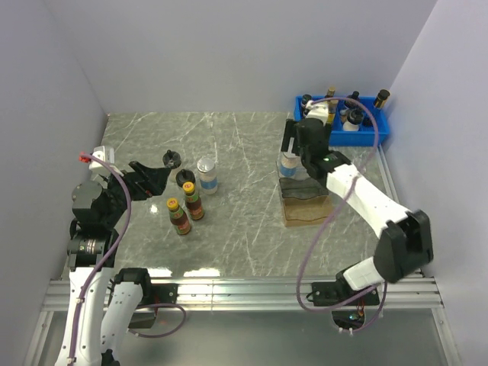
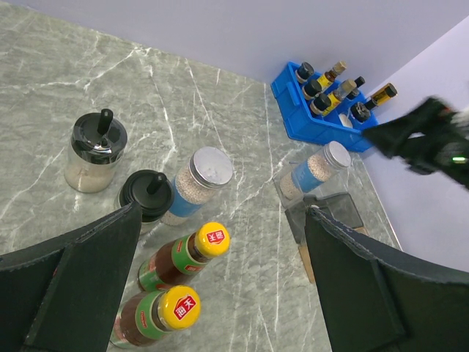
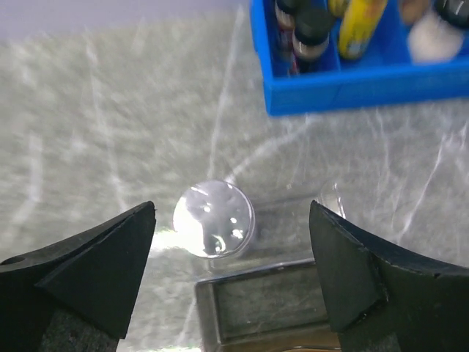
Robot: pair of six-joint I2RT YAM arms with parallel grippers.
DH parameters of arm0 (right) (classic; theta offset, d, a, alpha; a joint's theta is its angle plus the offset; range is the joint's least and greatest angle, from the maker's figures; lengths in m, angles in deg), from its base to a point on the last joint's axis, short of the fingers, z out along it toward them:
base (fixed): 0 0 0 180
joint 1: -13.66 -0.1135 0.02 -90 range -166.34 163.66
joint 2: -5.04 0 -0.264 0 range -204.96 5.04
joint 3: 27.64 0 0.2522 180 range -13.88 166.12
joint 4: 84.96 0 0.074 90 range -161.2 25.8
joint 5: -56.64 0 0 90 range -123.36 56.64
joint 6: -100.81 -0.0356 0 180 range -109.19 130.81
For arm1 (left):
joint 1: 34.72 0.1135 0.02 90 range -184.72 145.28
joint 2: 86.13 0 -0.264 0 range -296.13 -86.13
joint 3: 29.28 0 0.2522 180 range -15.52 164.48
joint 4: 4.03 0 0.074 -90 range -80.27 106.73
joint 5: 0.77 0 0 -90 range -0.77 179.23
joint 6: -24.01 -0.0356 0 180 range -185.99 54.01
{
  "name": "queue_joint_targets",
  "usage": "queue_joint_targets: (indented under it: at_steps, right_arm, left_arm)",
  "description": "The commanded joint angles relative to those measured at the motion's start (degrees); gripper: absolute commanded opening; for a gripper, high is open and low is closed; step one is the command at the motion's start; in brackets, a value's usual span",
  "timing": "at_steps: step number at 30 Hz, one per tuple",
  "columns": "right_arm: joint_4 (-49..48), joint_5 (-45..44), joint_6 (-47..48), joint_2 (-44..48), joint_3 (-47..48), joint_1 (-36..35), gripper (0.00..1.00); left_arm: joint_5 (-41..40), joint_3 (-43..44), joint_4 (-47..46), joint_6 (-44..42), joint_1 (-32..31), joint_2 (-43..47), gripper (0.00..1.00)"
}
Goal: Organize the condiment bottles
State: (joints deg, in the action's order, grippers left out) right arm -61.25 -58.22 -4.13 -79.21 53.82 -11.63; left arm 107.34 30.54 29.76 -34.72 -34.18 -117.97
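Your left gripper (image 1: 151,174) hangs near the left edge of the counter (image 1: 244,145), jaws spread wide and nothing between them. Just to its right stands a loose cluster. One black-capped bottle (image 1: 171,159) is farthest back, and a second black-capped bottle (image 1: 185,179) stands in front of it. A silver-lidded jar (image 1: 207,174) is beside that second one, so close that you cannot tell whether they touch. Two yellow-capped bottles stand upright toward the near edge, the front sauce bottle (image 1: 178,216) just beside the rear sauce bottle (image 1: 194,201).

Your right gripper (image 3: 232,218) is also released. Its fingers are splayed to either side of the second jar (image 3: 214,218), above its lid, and neither finger touches it. That jar stands at the far end of the clear rack (image 1: 305,200), right of the counter's middle. The blue bin (image 1: 364,138) of other bottles sits in the far right corner.
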Motion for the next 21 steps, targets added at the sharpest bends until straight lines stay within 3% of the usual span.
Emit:
queue_joint_targets:
  at_steps: [1, 5, 10, 21]
  right_arm:
    - [-1.09, 1.81, 1.75, 8.22, 2.69, -1.24, 0.91]
    - [3.31, 9.65, 6.39, 9.45, 4.98, -6.84, 0.92]
    - [3.23, 32.40, 10.71, 6.47, 5.51, -12.05, 0.92]
    - [0.24, 32.95, 16.52, -11.37, 12.89, -21.45, 0.92]
  left_arm:
    - [-0.53, 0.43, -1.13, 0.46, -0.10, 0.46, 0.99]
    - [0.00, 0.25, -2.28, 1.08, -0.10, -0.42, 0.99]
    - [0.44, 0.17, -2.81, 1.25, -0.10, -0.95, 0.99]
    - [-1.67, 1.04, 0.53, -0.24, -0.10, 1.16, 0.99]
